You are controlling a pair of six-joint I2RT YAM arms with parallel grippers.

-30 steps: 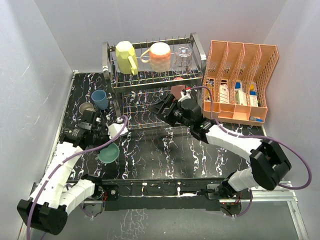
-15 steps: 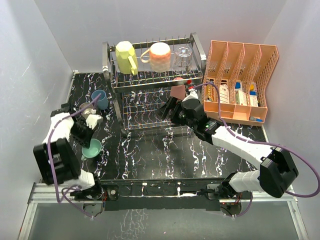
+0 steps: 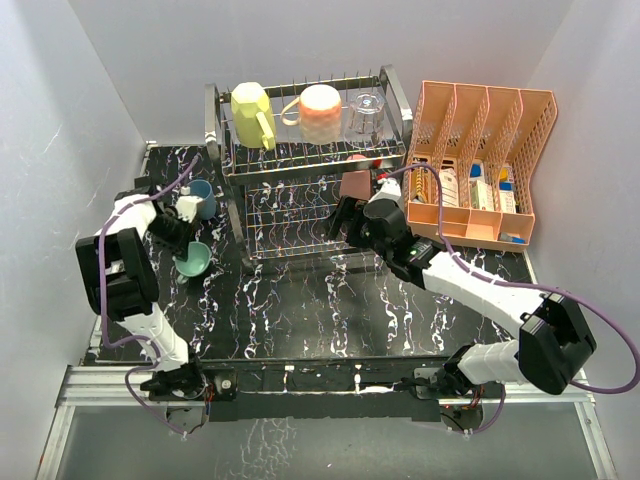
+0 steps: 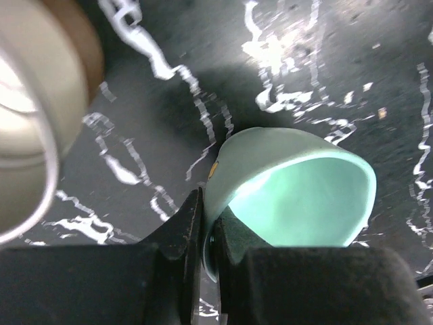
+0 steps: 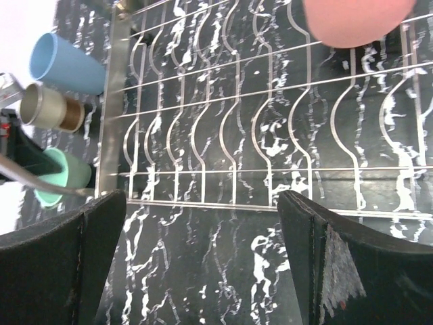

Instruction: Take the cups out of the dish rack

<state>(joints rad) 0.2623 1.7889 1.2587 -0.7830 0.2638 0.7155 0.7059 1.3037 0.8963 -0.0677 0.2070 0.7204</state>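
My left gripper (image 4: 208, 227) is shut on the rim of the teal-green cup (image 4: 298, 193), held tilted low over the table; the top view shows this cup (image 3: 190, 258) at the left. The blue cup (image 3: 201, 197) and the brown-and-white cup (image 5: 51, 110) stand just behind it. The dish rack (image 3: 310, 165) holds the pale yellow mug (image 3: 252, 112), the peach-pink mug (image 3: 320, 112) and the clear glass (image 3: 368, 110) on its top tier. The salmon-red cup (image 3: 355, 185) sits on the lower tier. My right gripper (image 5: 203, 203) is open and empty at the lower tier's front, near that cup (image 5: 355, 20).
The orange mesh organiser (image 3: 480, 160) with small items stands right of the rack. The rack's chrome side frame (image 5: 111, 108) lies between the lower tier and the cups on the left. Grey walls close in the table on three sides.
My left arm has swung left and back, carrying the teal-green cup from nearer the front to beside the blue and brown-and-white cups. My right gripper has moved slightly nearer the salmon-red cup.
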